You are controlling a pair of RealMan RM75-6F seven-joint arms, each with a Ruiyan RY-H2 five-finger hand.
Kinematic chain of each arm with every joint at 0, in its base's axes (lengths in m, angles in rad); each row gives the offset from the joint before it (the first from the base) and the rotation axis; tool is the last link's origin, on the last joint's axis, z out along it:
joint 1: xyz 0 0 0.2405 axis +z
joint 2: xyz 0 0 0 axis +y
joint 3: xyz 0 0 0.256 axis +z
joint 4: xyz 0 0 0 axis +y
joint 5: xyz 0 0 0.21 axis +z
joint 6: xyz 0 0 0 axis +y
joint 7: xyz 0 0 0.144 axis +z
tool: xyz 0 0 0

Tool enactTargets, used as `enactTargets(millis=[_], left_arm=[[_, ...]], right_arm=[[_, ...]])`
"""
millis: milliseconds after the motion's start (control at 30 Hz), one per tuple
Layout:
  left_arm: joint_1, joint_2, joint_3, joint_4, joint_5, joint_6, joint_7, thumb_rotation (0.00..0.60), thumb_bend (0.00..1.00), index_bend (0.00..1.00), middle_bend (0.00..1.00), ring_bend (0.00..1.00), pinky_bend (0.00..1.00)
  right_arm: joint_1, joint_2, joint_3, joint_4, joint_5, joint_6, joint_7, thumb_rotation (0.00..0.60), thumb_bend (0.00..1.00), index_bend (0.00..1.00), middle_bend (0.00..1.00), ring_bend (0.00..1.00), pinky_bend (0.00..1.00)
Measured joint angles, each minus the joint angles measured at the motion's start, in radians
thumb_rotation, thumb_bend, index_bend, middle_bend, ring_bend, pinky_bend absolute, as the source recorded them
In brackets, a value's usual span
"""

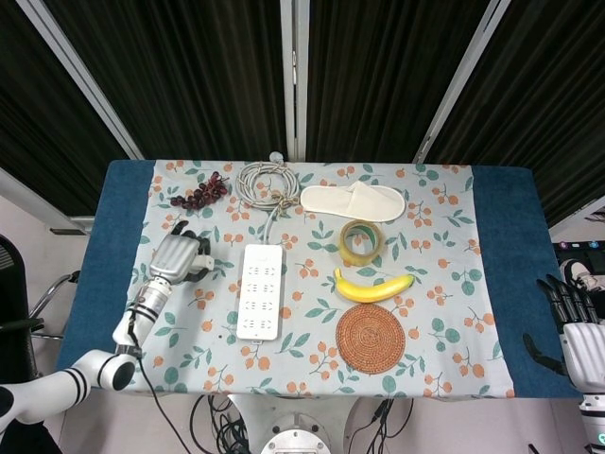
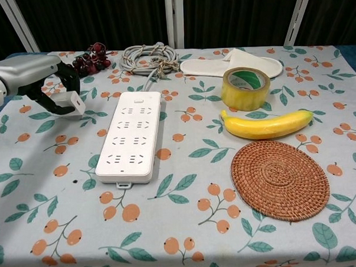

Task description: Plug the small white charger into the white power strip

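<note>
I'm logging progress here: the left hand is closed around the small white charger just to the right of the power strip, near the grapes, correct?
Not quite. The left hand does hold the small white charger near the grapes, but the chest view shows it to the left of the white power strip, not to its right.

Left hand [image 2: 43,86] curled, right hand [image 1: 579,333] idle

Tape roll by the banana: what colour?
The tape roll is yellowish with a green-and-white inner core; clearest in chest view.
</note>
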Motion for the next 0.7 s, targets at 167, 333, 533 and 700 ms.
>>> enactTargets(millis=[167, 333, 533, 700], left_arm=[[0.029, -0.006, -0.009, 0.006, 0.038, 0.042, -0.233, 0.600, 0.35, 0.53, 0.53, 0.30, 0.12], [0.067, -0.034, -0.010, 0.056, 0.079, 0.091, -0.488, 0.600, 0.35, 0.53, 0.53, 0.30, 0.12], [0.106, -0.100, 0.001, 0.164, 0.121, 0.136, -0.683, 0.600, 0.35, 0.53, 0.54, 0.30, 0.09], [0.121, -0.157, 0.019, 0.242, 0.152, 0.157, -0.739, 0.600, 0.35, 0.53, 0.54, 0.30, 0.09]], right_arm=[[0.002, -0.003, 0.000, 0.005, -0.001, -0.002, 0.006, 0.600, 0.27, 0.00, 0.00, 0.00, 0.00], [0.004, -0.005, 0.001, 0.007, -0.003, -0.003, 0.006, 0.600, 0.27, 0.00, 0.00, 0.00, 0.00], [0.006, -0.006, 0.001, 0.001, -0.006, -0.004, -0.002, 0.600, 0.27, 0.00, 0.00, 0.00, 0.00], [0.005, -0.003, 0.001, -0.006, -0.007, -0.002, -0.008, 0.600, 0.27, 0.00, 0.00, 0.00, 0.00]])
